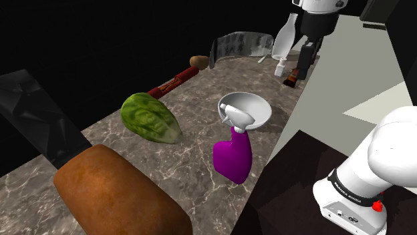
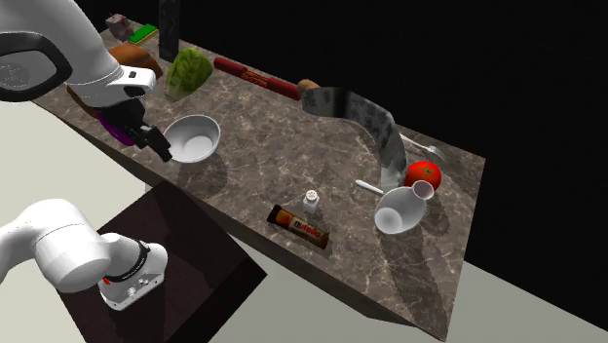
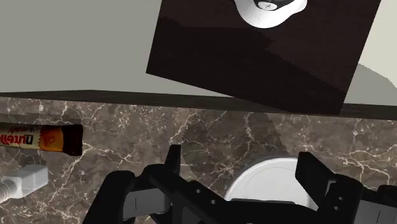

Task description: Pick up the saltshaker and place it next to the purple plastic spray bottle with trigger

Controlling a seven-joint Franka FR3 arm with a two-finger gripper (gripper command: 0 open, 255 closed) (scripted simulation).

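Marble table (image 2: pixel 263 136), tool (image 3: pixel 240 154) hanging above it, fingers apart, empty.
White saltshaker (image 2: pixel 311 201) stands near chocolate bar (image 2: pixel 300 225), far from purple spray bottle (image 1: pixel 232 157) and white bowl (image 2: pixel 192 137).

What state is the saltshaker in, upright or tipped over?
Upright. The saltshaker stands on its base on the counter, cap uppermost, beside the chocolate bar.

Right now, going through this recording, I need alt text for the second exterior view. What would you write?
A white robot arm reaches over a brown marble counter, its black jaws showing just left of a white bowl. The small white saltshaker stands mid-counter by a chocolate bar, far from the purple spray bottle, which is partly hidden behind the arm.
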